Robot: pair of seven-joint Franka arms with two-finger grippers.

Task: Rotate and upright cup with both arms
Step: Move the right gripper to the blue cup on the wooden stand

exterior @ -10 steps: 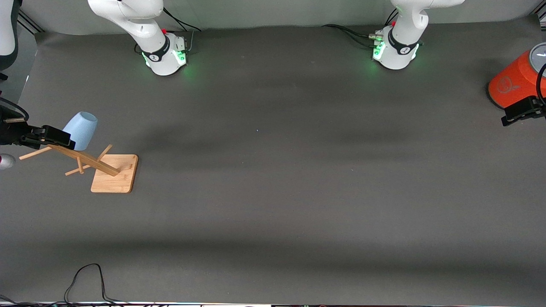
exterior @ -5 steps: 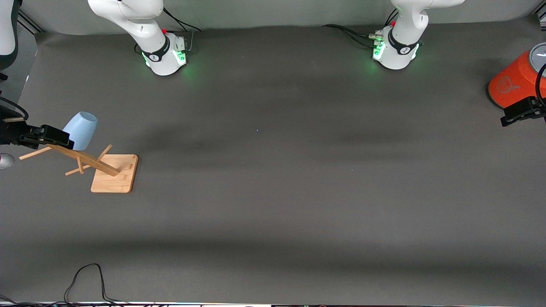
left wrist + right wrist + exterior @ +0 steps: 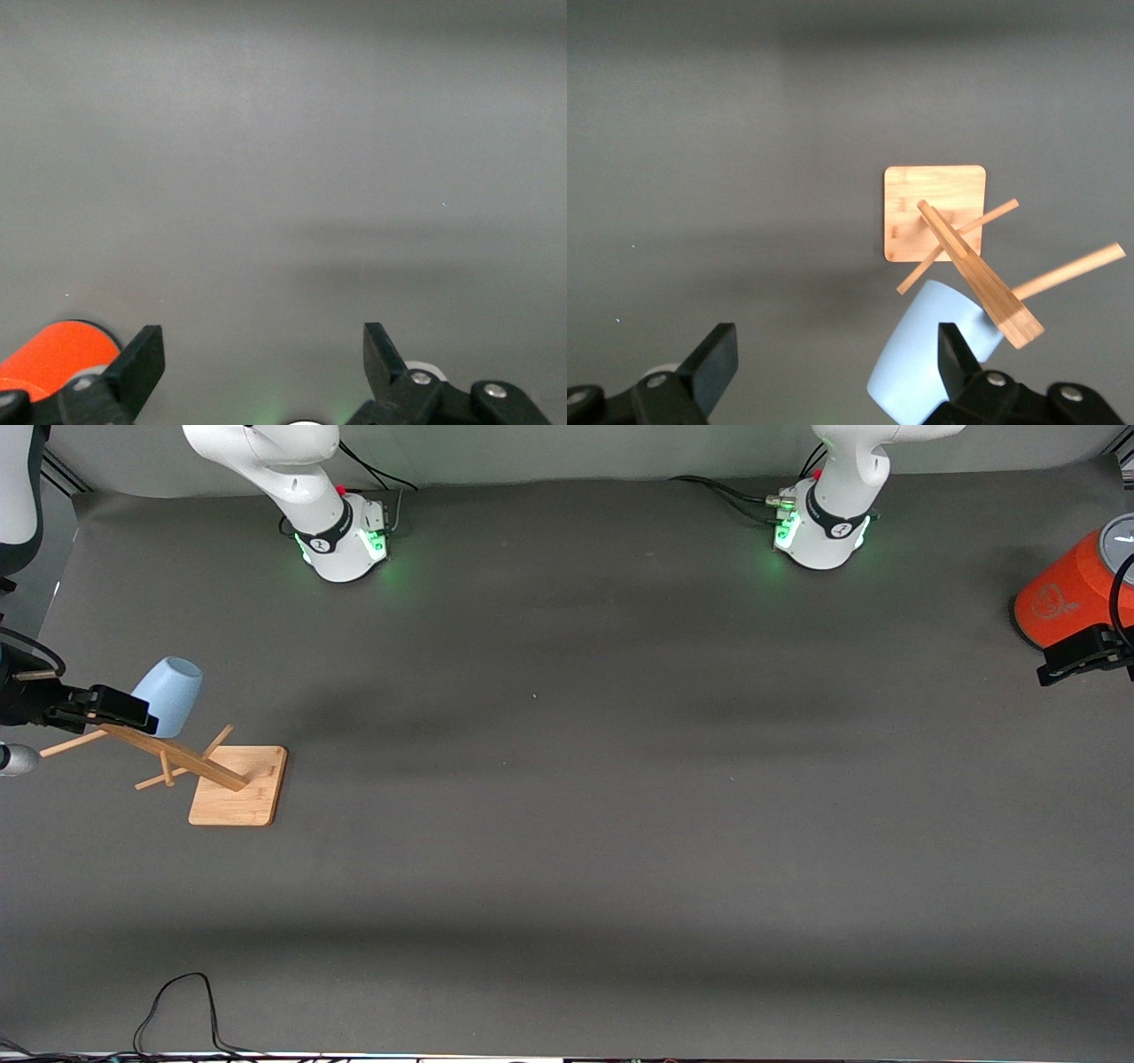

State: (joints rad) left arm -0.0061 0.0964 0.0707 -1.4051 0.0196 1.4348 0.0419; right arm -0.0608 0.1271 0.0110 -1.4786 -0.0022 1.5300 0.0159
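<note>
Front view is showing dark grey table (image 3: 567,850); right gripper (image 3: 833,367) fingers wide beside cup (image 3: 168,693) on wooden rack (image 3: 204,771); left gripper (image 3: 263,359) wide near orange cylinder (image 3: 1067,598).

1. The worktop (image 3: 567,850) is covered by a dark grey mat.
2. A pale wall (image 3: 576,447) is seen along the edge where the bases stand.
3. Soft shadow bands are cast across the mat.
4. A black cable (image 3: 182,1010) is looped at the camera-side edge, toward the right arm's end.
</note>
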